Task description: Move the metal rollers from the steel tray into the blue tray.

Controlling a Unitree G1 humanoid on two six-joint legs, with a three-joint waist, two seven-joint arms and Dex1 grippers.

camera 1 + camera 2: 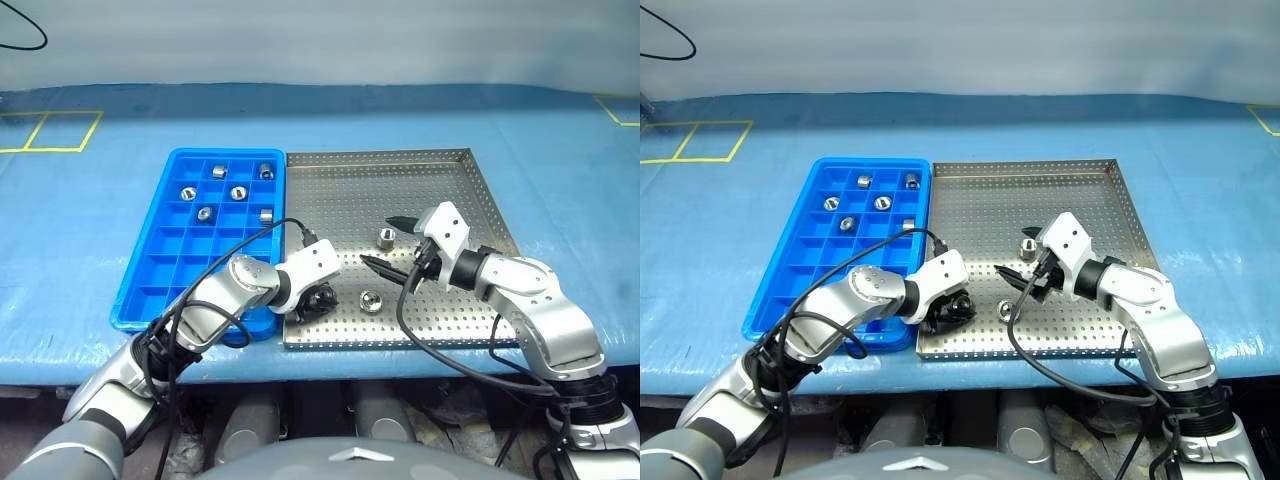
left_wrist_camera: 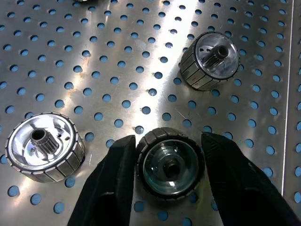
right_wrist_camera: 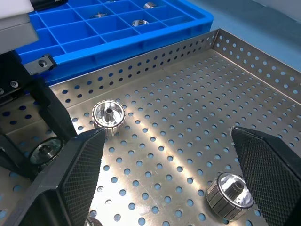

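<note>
Left tool (image 2: 167, 155) narrowed around a metal roller (image 2: 170, 162) on the steel tray (image 1: 440, 180) — off-centre pinch could squirt it loose; right tool (image 3: 174, 165) wide.

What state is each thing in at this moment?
Left gripper: fingers either side of a roller, not yet clamped.
Right gripper: open, empty, above the steel tray.
Three other rollers: loose on the steel tray.
Blue tray: six rollers in far compartments, near ones empty.
</note>
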